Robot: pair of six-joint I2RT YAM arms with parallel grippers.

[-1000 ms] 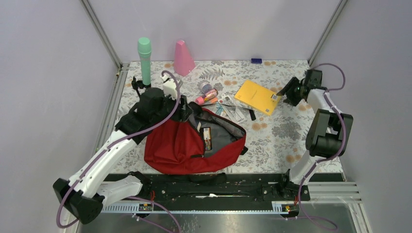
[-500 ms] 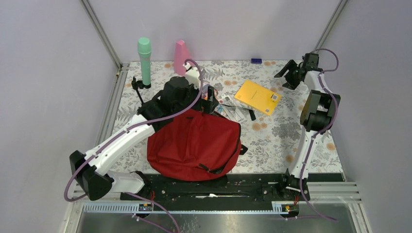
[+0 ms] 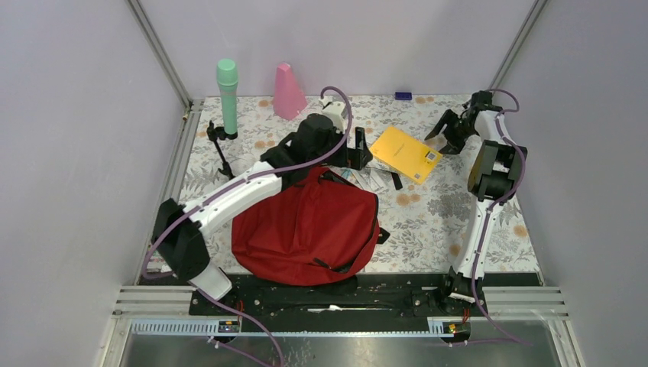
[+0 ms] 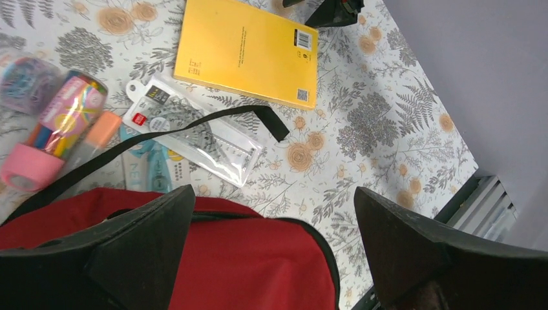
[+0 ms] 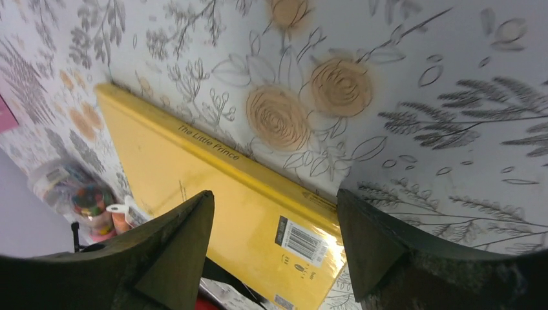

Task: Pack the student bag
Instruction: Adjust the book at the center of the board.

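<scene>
Bag (image 3: 306, 229): lies at 6 o'clock on the table (image 3: 443, 222), near the arm bases; no open mouth shows from above

Left gripper (image 3: 359, 149): jaws fully spread, empty, hanging over the bag's 12 o'clock edge

Right gripper (image 3: 451, 131): jaws well apart, empty, just off the 2 o'clock corner of the book (image 3: 405, 153)

Governing relation: the book lies between the two grippers, at 1 o'clock from the bag, long axis running 10 to 4 o'clock. The right wrist view frames its spine edge between the jaws; judged the better-placed arm. The bag will likely need reopening before anything goes in
</scene>
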